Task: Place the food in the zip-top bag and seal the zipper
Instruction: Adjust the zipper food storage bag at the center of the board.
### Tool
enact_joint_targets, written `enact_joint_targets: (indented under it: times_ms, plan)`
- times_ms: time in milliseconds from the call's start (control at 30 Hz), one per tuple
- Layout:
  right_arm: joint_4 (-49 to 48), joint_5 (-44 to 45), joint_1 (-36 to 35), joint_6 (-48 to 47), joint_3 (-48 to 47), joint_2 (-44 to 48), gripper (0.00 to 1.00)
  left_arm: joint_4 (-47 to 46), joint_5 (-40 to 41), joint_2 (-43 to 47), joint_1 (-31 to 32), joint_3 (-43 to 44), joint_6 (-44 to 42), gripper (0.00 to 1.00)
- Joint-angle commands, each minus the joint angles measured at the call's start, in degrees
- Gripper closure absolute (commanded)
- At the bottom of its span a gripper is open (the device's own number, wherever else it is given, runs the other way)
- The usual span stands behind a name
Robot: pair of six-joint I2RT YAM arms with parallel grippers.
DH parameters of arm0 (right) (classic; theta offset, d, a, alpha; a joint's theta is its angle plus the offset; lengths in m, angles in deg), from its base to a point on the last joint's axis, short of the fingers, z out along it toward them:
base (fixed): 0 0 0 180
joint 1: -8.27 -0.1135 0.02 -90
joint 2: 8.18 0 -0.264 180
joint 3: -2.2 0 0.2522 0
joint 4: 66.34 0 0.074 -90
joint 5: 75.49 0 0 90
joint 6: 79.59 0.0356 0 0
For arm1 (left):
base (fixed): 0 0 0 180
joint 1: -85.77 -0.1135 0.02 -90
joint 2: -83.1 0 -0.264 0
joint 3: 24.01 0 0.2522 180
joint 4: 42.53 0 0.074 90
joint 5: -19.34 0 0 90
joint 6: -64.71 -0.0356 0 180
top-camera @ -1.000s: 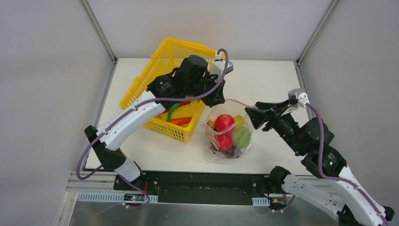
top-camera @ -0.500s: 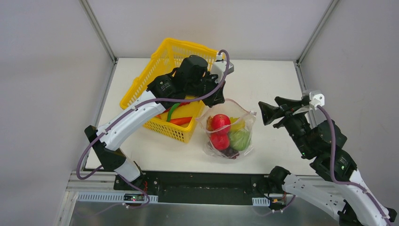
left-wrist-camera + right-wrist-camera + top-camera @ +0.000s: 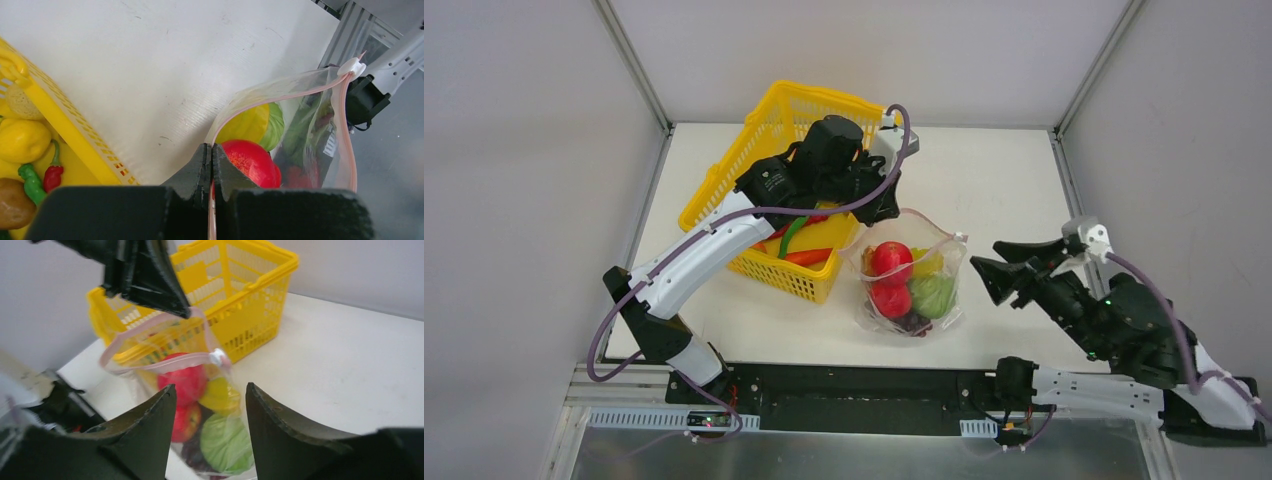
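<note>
Right gripper (image 3: 985, 256) has let go and backed off, jaws open and empty. Left gripper (image 3: 211, 155) stays pinched on the zipper (image 3: 280, 97), so the zip-top bag (image 3: 911, 300) with food (image 3: 892, 258) slumps beside the yellow basket (image 3: 724, 190), mouth still unsealed.

One zip-top bag (image 3: 954, 275). Inside: two red tomatoes (image 3: 892, 258), one green cabbage (image 3: 934, 295), one yellow piece (image 3: 929, 262), one dark grape cluster (image 3: 912, 322). One yellow basket (image 3: 829, 95); visible inside: one lemon (image 3: 22, 140), one potato (image 3: 12, 202), one green pepper (image 3: 31, 181), one red chili (image 3: 51, 175).
</note>
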Motion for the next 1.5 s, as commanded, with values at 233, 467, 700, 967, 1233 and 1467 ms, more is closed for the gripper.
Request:
enact_joint_targets:
  times_ms: [233, 467, 700, 967, 1233, 1467]
  plan:
    - [8.3, 20.1, -24.5, 2.8, -6.4, -8.7, 0.39, -3.5, -2.4, 0.9, -0.8, 0.8, -0.3, 1.0]
    - [-2.2, 22.1, -24.6, -4.4, -8.8, -17.2, 0.28, -3.1, -2.9, 0.9, -0.8, 0.2, -1.2, 1.0]
    - [-12.5, 20.2, -24.6, -13.7, -14.3, -24.0, 0.21, -4.6, -3.3, 2.1, -1.1, -1.9, -0.9, 1.0]
    - [-26.9, 34.3, -23.8, -30.5, -21.3, -30.1, 0.12, -6.5, -4.4, 2.2, -1.3, -3.7, 0.6, 1.0]
    - [-17.4, 24.7, 3.5, -14.1, -26.8, -35.2, 0.07, -7.6, -4.5, 4.0, -1.3, -5.0, 1.8, 1.0]
    - [3.6, -13.2, 43.3, 2.9, -32.4, -42.2, 0.04, -7.3, -5.1, 4.0, -1.2, -4.5, 1.5, 1.0]
